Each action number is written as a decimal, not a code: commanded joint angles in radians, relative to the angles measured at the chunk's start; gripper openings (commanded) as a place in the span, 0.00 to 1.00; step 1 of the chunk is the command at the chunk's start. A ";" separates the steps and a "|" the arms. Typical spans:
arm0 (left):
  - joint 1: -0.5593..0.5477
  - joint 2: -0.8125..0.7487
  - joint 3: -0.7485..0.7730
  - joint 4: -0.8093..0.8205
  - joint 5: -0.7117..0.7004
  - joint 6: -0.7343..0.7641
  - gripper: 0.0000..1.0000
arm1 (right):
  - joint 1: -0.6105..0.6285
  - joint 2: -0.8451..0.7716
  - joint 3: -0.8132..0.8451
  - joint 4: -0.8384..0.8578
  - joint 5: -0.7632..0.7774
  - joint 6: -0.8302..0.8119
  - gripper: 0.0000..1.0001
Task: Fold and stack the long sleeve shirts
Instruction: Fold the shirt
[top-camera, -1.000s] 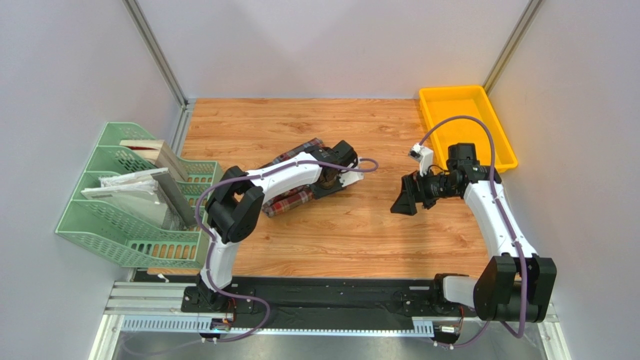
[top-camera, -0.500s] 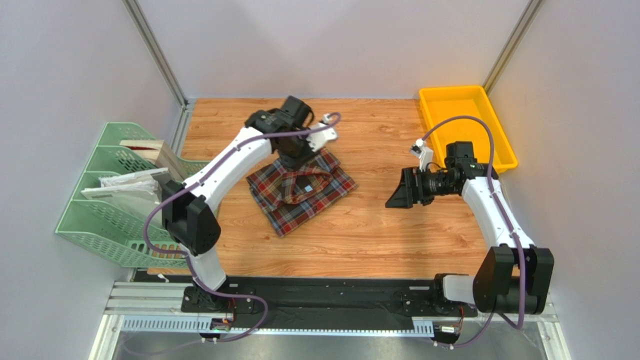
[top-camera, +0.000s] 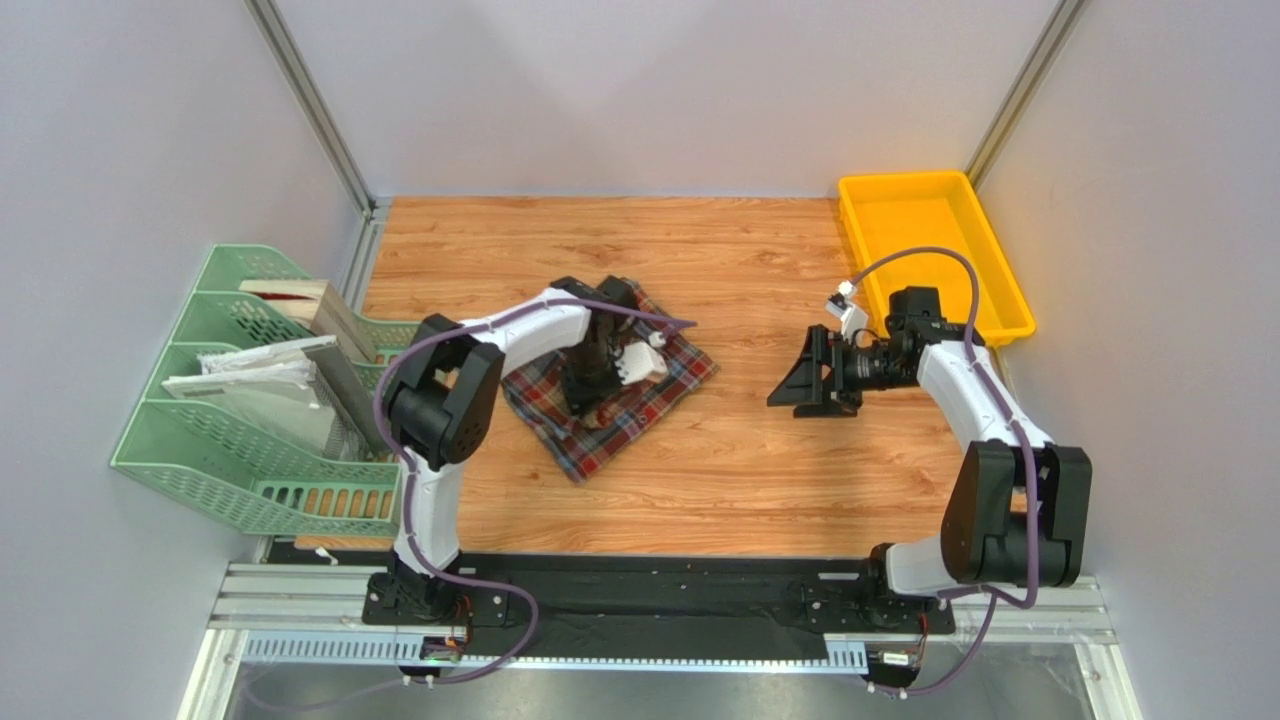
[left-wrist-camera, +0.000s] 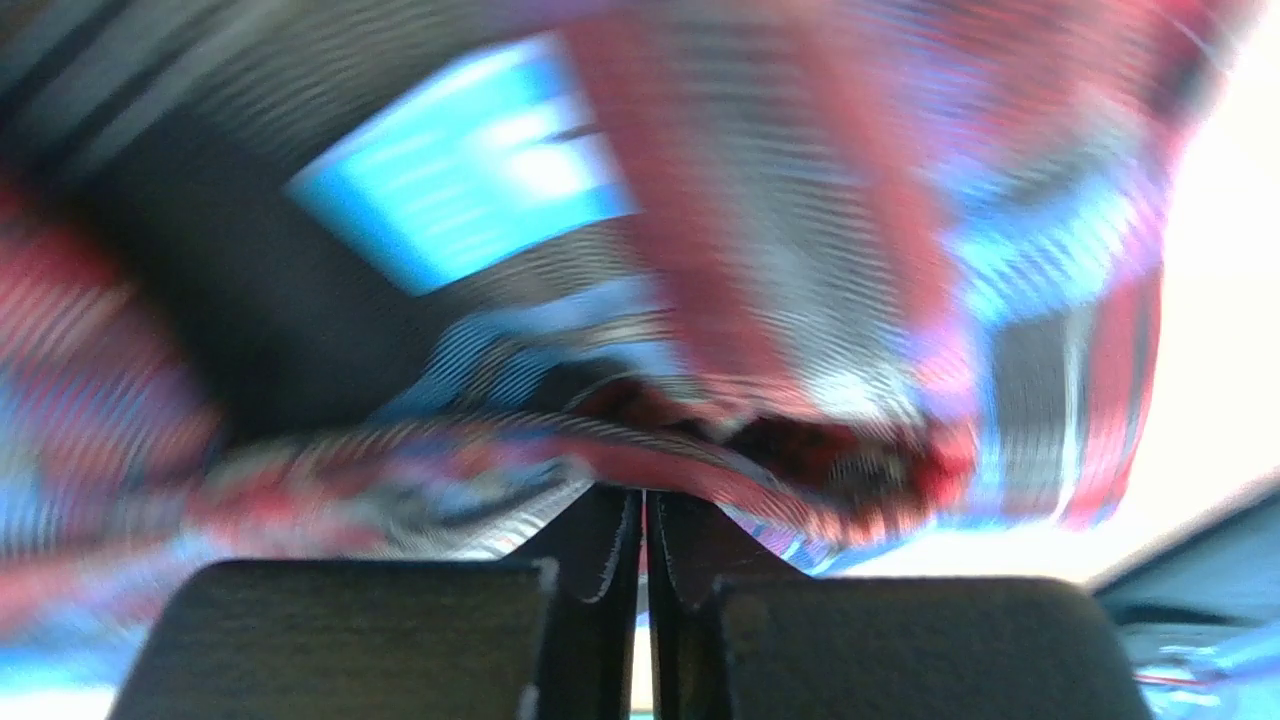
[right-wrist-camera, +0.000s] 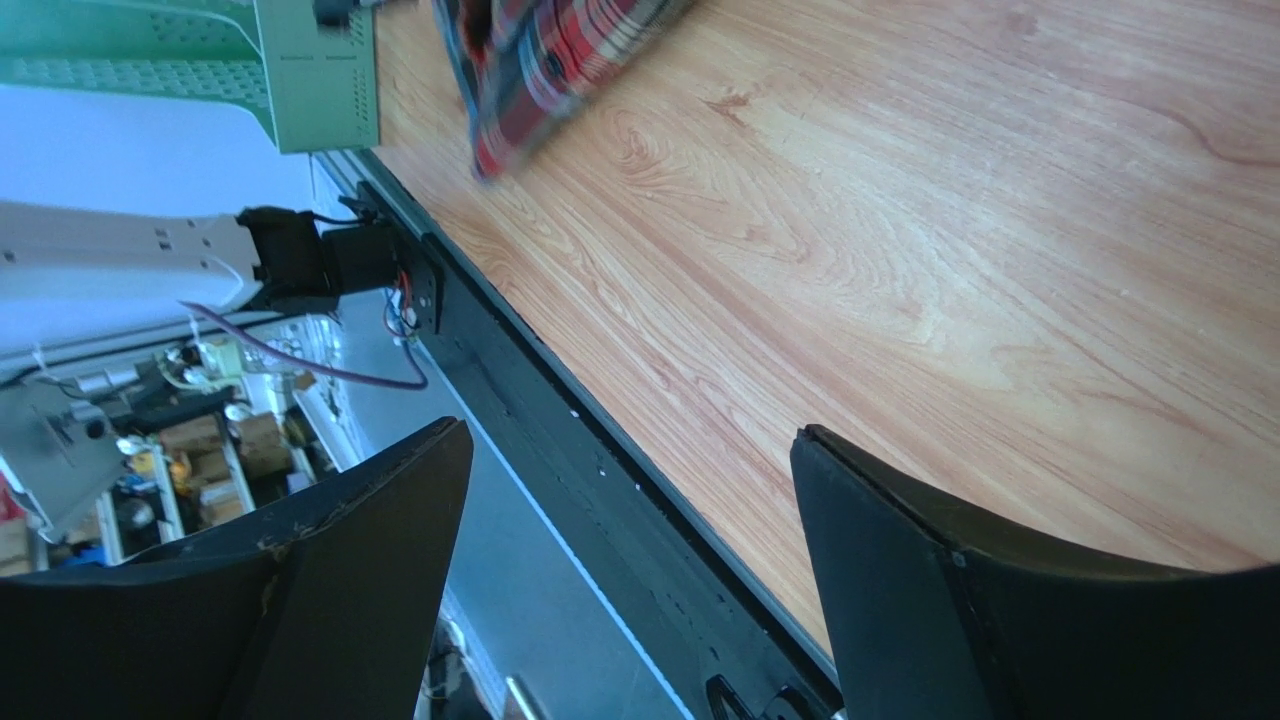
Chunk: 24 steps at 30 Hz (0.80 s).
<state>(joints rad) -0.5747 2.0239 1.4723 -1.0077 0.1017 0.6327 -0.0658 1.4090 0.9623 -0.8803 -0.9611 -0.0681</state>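
The left gripper pinches a plaid flannel shirt fold — clear only from its wrist; right gripper, right of the shirt, gapes empty.

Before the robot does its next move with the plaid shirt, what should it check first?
1. Left claw shut: ok.
2. Shirt pinched in it: cannot tell, the wrist view is blurry.
3. Right claw open and empty: ok.
4. Shirt folded flat: cannot tell, the left arm covers its middle.
5. Table bare between right claw and shirt: ok.
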 joint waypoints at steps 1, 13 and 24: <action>-0.247 -0.019 0.029 0.004 0.269 -0.276 0.02 | -0.019 0.045 0.006 0.058 0.005 0.062 0.84; -0.080 -0.309 0.133 0.086 0.575 -0.458 0.21 | 0.147 0.313 0.260 0.190 0.228 0.146 0.80; 0.309 -0.611 -0.176 0.143 0.595 -0.426 0.27 | 0.375 0.643 0.473 0.225 0.366 0.145 0.55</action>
<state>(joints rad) -0.3004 1.5005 1.3567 -0.8845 0.6727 0.1917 0.2478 1.9682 1.3472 -0.6880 -0.6712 0.0814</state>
